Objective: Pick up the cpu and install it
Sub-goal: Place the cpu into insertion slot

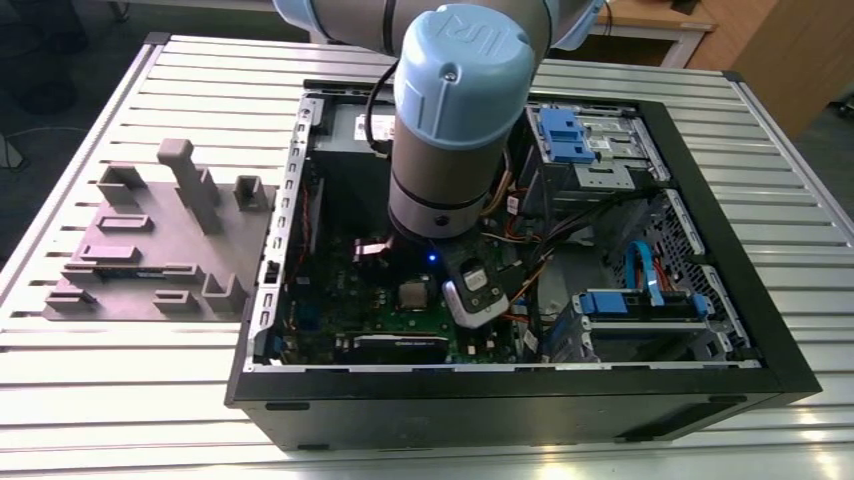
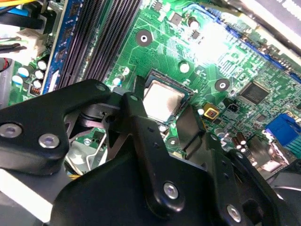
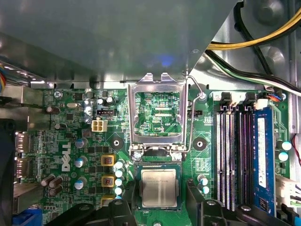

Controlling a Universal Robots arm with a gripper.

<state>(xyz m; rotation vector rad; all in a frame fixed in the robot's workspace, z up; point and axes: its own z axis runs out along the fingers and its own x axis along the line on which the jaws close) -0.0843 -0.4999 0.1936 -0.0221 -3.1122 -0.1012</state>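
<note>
- Exterior view: my arm (image 1: 454, 120) hangs over the open computer case (image 1: 534, 410). The chip (image 1: 414, 293) lies flat on the green board (image 1: 387, 310) inside the case. A grey fixture (image 1: 160, 240) stands well apart from it, outside the case on the exterior view's left.
- Second wrist view: my gripper (image 2: 163, 112) is released, with one black finger (image 2: 141, 127) on either side of the chip, which sits in its socket. My judgement is that the chip is light and stiff, with a smooth metal top and a fragile underside. It should be held by two opposite edges only and kept level.
- First wrist view: the hinged metal frame (image 3: 157, 110) stands open just beside the socket, with its wire lever (image 3: 190, 117) alongside. Memory slots (image 3: 230, 155), capacitors (image 3: 117, 172) and cables (image 3: 221, 45) are near. I judge the frame and lever the closest obstructions.
</note>
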